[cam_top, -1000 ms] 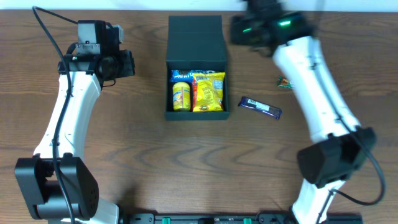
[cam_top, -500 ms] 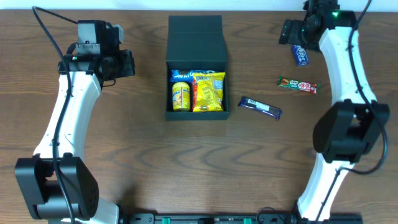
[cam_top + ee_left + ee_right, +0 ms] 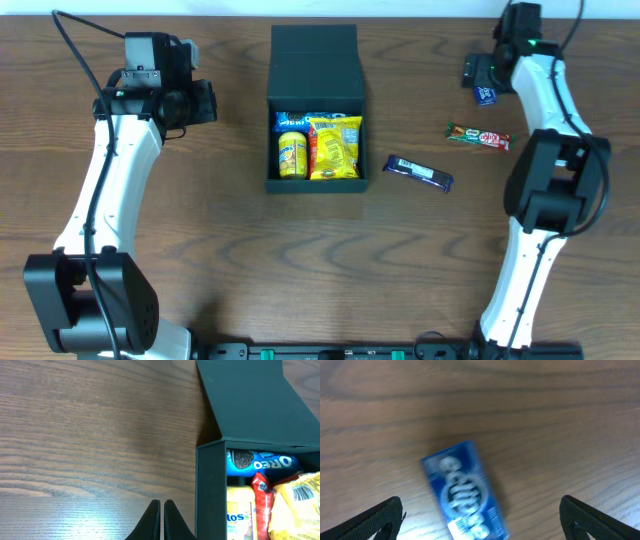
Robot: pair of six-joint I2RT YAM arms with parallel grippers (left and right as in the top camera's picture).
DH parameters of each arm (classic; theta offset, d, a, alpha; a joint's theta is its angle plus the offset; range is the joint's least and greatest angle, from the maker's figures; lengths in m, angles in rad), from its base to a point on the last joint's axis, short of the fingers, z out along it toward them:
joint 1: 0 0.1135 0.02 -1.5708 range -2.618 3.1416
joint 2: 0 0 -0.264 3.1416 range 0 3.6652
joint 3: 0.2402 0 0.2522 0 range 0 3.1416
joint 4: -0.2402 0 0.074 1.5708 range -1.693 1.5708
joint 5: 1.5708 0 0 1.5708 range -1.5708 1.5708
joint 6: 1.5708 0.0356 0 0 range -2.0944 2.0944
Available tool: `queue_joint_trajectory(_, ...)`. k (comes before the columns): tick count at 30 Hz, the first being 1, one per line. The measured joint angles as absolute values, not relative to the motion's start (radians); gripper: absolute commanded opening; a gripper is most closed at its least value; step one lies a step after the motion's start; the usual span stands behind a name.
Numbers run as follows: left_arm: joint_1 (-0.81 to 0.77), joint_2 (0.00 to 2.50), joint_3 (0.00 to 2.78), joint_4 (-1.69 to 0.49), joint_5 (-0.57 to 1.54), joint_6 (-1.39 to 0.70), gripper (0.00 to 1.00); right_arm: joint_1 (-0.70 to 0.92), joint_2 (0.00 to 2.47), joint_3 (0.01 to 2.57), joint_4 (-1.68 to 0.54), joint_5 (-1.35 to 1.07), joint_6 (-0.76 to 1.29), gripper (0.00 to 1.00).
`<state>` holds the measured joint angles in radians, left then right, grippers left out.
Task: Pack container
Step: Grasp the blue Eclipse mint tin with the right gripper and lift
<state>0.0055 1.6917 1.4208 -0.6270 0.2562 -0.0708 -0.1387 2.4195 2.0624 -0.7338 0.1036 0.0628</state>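
While I watch the desk (image 3: 200,250), the container (image 3: 316,186) sits at its centre rear, lid (image 3: 315,60) flapped back, snacks (image 3: 335,148) inside. My left end effector (image 3: 162,519) hangs pinched closed near its left wall; the right end effector (image 3: 480,510) spreads wide over a blue packet (image 3: 465,495) lying on the desk.

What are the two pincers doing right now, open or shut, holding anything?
Left pincer: shut, holding nothing.
Right pincer: open, holding nothing; a blue packet lies on the table under it.
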Motion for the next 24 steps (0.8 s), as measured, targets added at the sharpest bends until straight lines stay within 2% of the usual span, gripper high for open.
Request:
queue_joint_trajectory(9, 0.006, 1.692, 1.421, -0.627, 0.256, -0.071, 0.06, -0.173, 2.421, 2.062, -0.687, -0.025, 0.015, 0.97)
queue_joint_trajectory(24, 0.006, 1.692, 1.421, -0.628, 0.256, -0.071, 0.06, -0.173, 2.459, 2.062, -0.722, -0.053, -0.121, 0.92)
